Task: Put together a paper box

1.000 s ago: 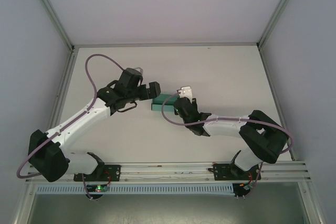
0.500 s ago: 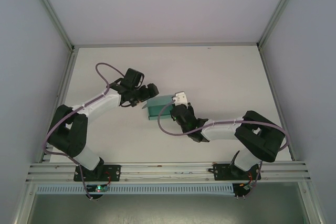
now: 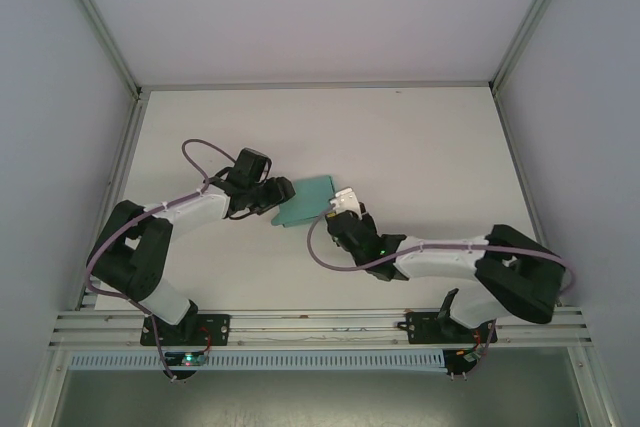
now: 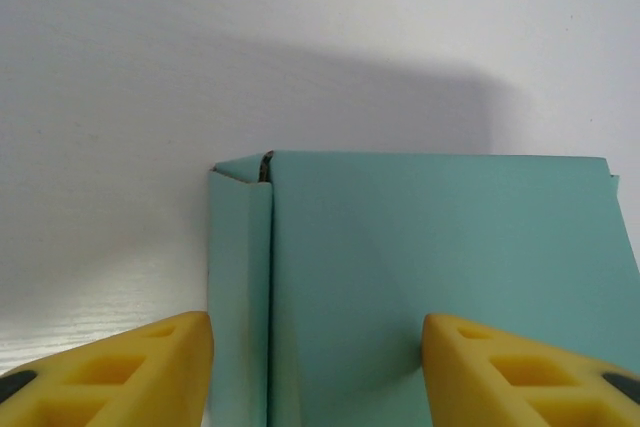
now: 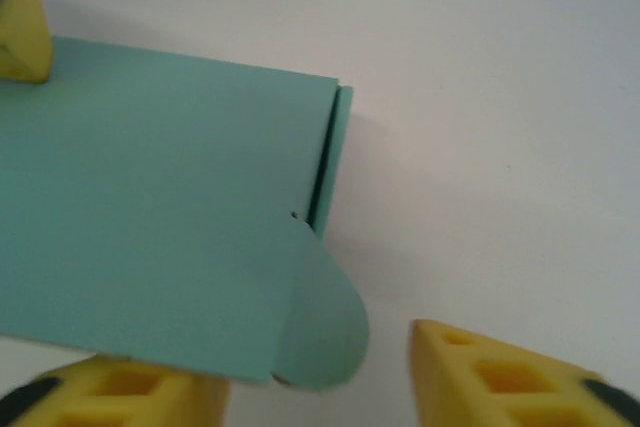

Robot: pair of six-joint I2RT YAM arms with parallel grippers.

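Bright, even, diffuse light, no glare. Top view sharp throughout. Broad soft shadow on table point(image 4: 120, 147) beyond paper box point(image 4: 430, 277) in left wrist view. Fingertips point(image 5: 500, 377) blurred up close in right wrist view, paper box slightly soft.

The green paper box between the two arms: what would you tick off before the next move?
1. Paper box on the table, between both grippers: ok.
2. Left gripper jaws apart over the box's end: ok.
3. Right gripper jaws apart, nothing clamped: ok.
4. Rounded flap tucked in: not ok, it sticks out.
5. Corner seam closed: not ok, a small gap shows.
6. Yellow fingers touching the card: cannot tell.
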